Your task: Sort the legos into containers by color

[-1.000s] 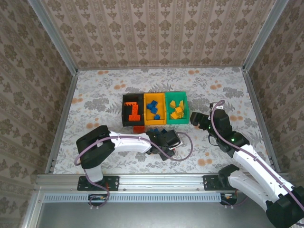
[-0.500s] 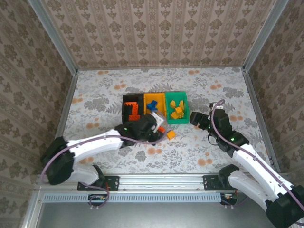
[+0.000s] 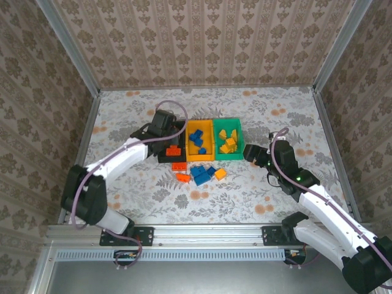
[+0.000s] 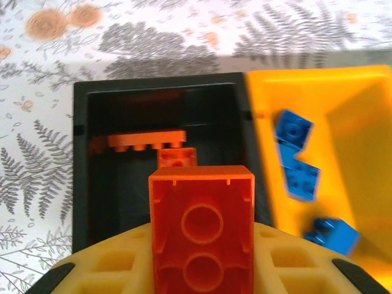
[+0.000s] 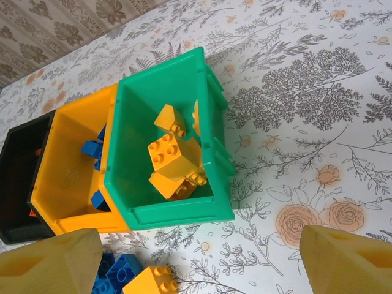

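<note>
- Your left gripper (image 4: 202, 269) had clamped narrow on a red-orange brick (image 4: 202, 226), poised over the black bin (image 4: 79, 159), where three red-orange pieces (image 4: 147, 142) already lay.
- That brick looked light, rigid and slick (hard plastic). Pinching its flat opposite sides, as you had, seemed soundest, and it should drop cleanly.
- Your right gripper (image 5: 199, 263) stood wide and empty, just off the green bin (image 5: 184, 214) at its near right corner.
- Loose bricks (image 3: 201, 174), blue, red-orange and one yellow-orange, lay near the middle of the surface (image 3: 122, 184), just off the bins' near edge.
</note>
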